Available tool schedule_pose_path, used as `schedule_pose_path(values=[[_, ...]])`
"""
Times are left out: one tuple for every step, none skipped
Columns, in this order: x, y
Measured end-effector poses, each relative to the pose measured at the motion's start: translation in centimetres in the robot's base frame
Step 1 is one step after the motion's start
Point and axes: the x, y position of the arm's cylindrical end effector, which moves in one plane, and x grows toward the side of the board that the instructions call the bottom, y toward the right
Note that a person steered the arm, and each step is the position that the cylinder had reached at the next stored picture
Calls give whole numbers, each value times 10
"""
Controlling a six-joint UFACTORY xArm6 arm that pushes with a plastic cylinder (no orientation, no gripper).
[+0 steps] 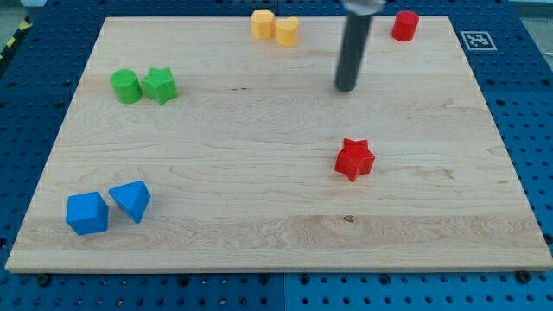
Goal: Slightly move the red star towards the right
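The red star [354,159] lies on the wooden board [259,225], right of the middle. My tip [346,87] is on the board above the star in the view, a clear gap away and not touching it. The rod rises from the tip to the view's top edge.
A red cylinder [404,25] stands at the top right. Two yellow blocks [263,23] [287,31] sit together at the top middle. A green cylinder [126,86] and a green star [160,85] sit at the left. A blue cube [87,213] and a blue triangular block [131,199] sit at the bottom left.
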Motion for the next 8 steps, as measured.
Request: schedule_pose_path(values=[[36,-48],[92,-61],[132,-65],[136,-57],[136,-5],[136,34],[136,50],[136,62]])
